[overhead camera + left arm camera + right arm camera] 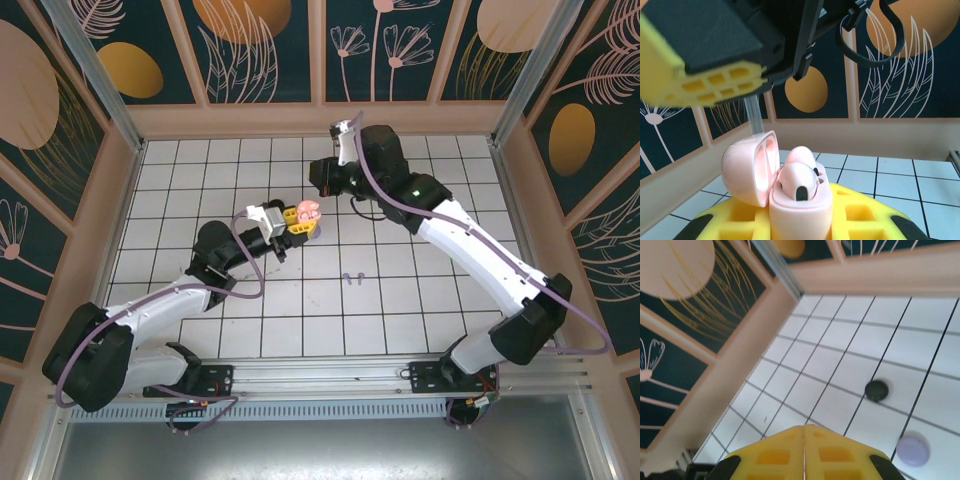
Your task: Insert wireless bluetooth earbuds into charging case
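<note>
We read no text, label, brand, number or sign in any view. The pink charging case (800, 215) presents a plain shell. The yellow finger pads (835, 456) present only moulded cells. The wall panels (265, 45) present only leaf, flower and disc patterns. The tiled table (400, 310) presents only dark grid lines.

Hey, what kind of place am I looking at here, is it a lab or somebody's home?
Most likely a robot test cell in a lab, not a home: a left arm and a right arm bolted to a metal rail, a white gridded tabletop, and patterned wall panels boxing it in.
</note>
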Available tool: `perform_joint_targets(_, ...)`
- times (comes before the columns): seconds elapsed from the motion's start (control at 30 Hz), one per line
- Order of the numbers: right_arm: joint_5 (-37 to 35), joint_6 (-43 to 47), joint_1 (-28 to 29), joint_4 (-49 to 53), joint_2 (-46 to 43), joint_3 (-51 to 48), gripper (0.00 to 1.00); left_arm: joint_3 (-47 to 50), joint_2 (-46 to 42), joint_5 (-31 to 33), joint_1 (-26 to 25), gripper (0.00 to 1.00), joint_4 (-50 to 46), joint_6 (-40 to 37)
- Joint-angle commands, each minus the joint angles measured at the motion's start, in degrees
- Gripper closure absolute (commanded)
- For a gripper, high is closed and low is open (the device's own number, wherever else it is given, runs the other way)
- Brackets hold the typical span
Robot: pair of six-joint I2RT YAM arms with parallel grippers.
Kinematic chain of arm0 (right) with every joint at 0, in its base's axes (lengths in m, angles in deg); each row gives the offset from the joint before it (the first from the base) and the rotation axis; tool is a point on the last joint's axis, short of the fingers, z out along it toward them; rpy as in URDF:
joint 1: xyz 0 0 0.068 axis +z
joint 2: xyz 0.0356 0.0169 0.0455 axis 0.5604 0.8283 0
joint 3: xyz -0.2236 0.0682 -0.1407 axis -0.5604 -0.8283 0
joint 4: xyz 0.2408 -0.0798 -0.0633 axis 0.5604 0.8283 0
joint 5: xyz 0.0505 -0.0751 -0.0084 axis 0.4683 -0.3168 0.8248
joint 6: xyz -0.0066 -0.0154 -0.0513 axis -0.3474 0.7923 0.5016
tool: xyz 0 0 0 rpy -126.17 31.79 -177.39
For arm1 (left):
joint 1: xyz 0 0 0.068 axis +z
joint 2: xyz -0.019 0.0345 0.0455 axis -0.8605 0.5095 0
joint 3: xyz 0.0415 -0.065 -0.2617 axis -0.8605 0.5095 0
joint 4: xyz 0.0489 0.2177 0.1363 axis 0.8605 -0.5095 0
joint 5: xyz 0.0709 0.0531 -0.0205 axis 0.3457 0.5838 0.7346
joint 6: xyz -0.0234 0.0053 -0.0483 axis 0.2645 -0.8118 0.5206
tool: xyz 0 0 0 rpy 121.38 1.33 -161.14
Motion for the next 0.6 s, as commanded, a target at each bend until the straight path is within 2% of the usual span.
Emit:
perform_joint_targets(0.0,4.31,1.03,0.07,5.44,0.91,2.51,0.92,-0.81,0.68,-1.46,-0.24,1.00,0.07,-0.78)
perform_joint_targets(0.33,4.88,1.92,3.72,9.57,-1.75,-2.29,0.96,-2.45,2.66,1.00,-0.24,1.00,1.70,0.48)
perform_joint_targets(0.57,4.52,-0.54,5.04,8.93,-10.34,-9.89,0.97,-2.96,3.68,3.74,-0.20,1.00,3.49,1.84)
